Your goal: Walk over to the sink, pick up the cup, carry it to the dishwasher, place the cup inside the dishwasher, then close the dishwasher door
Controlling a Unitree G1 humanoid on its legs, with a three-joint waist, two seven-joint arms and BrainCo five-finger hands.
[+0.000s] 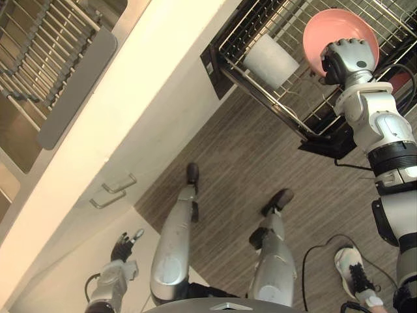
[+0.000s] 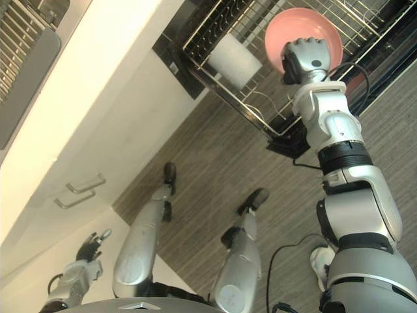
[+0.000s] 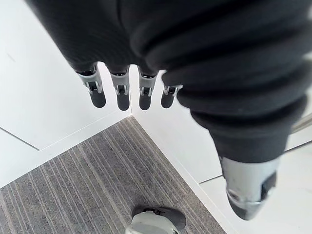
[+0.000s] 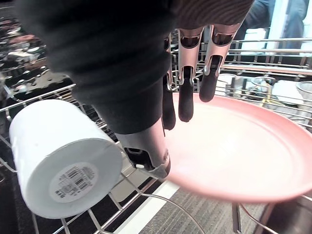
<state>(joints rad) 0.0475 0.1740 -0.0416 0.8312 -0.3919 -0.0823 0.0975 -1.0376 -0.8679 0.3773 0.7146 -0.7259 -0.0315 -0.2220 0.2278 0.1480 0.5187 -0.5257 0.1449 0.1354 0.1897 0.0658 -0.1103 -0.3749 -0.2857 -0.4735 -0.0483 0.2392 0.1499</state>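
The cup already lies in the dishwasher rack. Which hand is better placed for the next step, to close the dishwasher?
Right, probably. The right hand hovers open over the rack, beside the cup and the pink plate. The left hand hangs low by the white cabinet, far from the dishwasher.

The right hand (image 1: 350, 57) hid the lower part of the pink plate (image 1: 326, 26), and the plate's far side ran off the right wrist view's edge. Whether the fingertips (image 4: 185, 109) touched the plate could not be told. The dishwasher rack (image 1: 257, 85) was cut by the top edge. The cup (image 4: 58, 156) showed its base, its mouth unseen. A person's shoe (image 1: 355, 268) showed; the leg was cut off below.
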